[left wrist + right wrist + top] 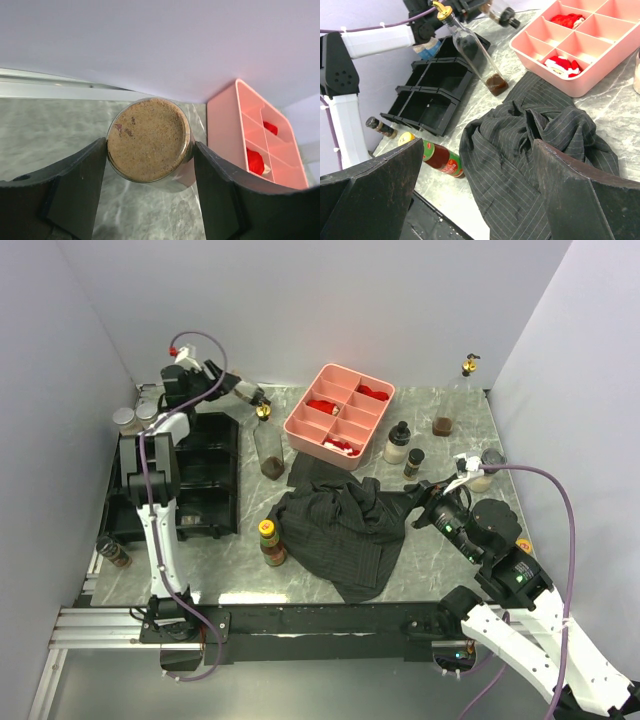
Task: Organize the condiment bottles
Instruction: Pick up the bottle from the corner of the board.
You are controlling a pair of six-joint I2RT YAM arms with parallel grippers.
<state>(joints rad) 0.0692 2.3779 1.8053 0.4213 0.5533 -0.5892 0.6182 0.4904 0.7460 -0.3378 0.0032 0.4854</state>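
A small clear jar of brown ground spice (pixel 148 140) stands between the fingers of my left gripper (pixel 150 150), which press on its two sides. That gripper (pixel 232 381) is at the back left, beside a tall gold-capped bottle (pixel 268 445) with brown sauce in its base. My right gripper (pixel 477 165) hangs open and empty over a dark striped cloth (pixel 535 135). A red sauce bottle (pixel 270 543) with a yellow cap stands at the cloth's left edge. Two black-capped bottles (pixel 397 443) and a brown jar (pixel 442 425) stand right of the pink tray.
The pink divided tray (pixel 340 415) with red pieces sits at the back centre. The black divided tray (pixel 205 480) lies on the left. Two grey-capped jars (pixel 125 420) stand behind it. A dark bottle (pixel 112 552) lies at the table's left edge. The walls stand close.
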